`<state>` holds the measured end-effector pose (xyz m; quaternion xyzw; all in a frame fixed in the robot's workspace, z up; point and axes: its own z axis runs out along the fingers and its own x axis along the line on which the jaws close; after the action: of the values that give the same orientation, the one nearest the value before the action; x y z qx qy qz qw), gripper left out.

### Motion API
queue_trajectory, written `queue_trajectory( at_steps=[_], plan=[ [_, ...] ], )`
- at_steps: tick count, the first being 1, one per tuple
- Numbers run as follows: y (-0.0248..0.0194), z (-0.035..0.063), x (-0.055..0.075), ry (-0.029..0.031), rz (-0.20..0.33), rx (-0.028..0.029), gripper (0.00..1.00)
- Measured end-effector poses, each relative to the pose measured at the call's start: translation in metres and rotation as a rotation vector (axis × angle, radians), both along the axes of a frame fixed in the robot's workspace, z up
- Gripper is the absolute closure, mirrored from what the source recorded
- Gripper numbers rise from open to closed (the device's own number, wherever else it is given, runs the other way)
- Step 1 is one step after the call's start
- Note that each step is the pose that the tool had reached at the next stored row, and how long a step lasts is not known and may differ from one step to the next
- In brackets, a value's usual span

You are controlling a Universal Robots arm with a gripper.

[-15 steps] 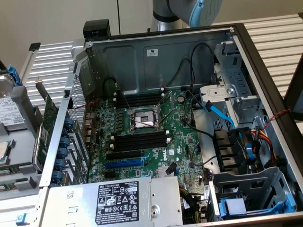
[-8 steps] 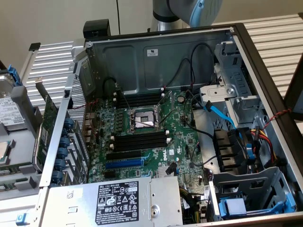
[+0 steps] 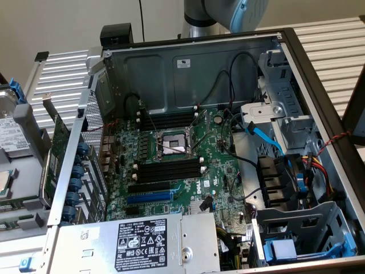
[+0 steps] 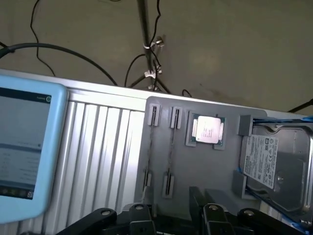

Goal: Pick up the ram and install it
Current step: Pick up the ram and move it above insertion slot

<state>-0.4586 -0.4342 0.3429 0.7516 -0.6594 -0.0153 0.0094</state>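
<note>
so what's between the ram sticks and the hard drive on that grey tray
A cpu, flat in its own recess of the tray, apart from the ram sticks and the hard drive; the wrist view shows it.

An open computer case (image 3: 171, 77) lies on the ribbed metal bench (image 4: 102, 142), showing its green motherboard (image 3: 222, 165) and labelled power supply (image 3: 142, 240). A grey tray (image 4: 205, 171) carries a processor chip (image 4: 207, 130) and a hard drive (image 4: 274, 164). A blue-framed tablet (image 4: 24, 147) is nearby.

power supply label (image 3: 142, 240): DELL | motherboard (image 3: 219, 165): Dell logo | other print illegible
</note>
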Motion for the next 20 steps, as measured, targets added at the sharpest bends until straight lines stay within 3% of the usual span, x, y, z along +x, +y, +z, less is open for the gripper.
queue_trajectory(
  at_steps=[20],
  plan=[
    [-0.0108,-0.0362,0.001,0.0,-0.069,0.0022,0.58]
  ],
)
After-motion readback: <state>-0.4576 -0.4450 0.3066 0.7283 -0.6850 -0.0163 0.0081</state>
